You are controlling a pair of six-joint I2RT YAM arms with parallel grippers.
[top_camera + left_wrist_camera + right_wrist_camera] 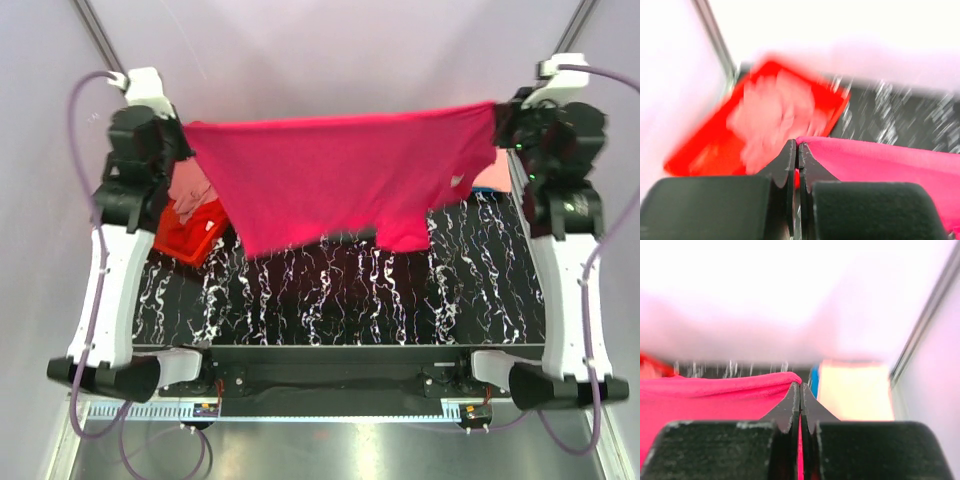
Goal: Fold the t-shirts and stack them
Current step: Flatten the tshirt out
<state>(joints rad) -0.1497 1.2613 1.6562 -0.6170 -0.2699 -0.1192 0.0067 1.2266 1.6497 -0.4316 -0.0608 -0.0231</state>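
Across the upper half of the overhead view, above the marbled black table, the hot pink t-shirt hangs stretched, with the left gripper and right gripper each clamped on a corner. Open tabletop shows below. At upper left a red tray holds a blurred, probably pale pink t-shirt. A peach t-shirt lies at upper right.

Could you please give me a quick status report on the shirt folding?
Both shut on the hot pink t-shirt: left gripper, right gripper. Shirt stretched between them, off the table, unfolded. Below its left end, the red tray.
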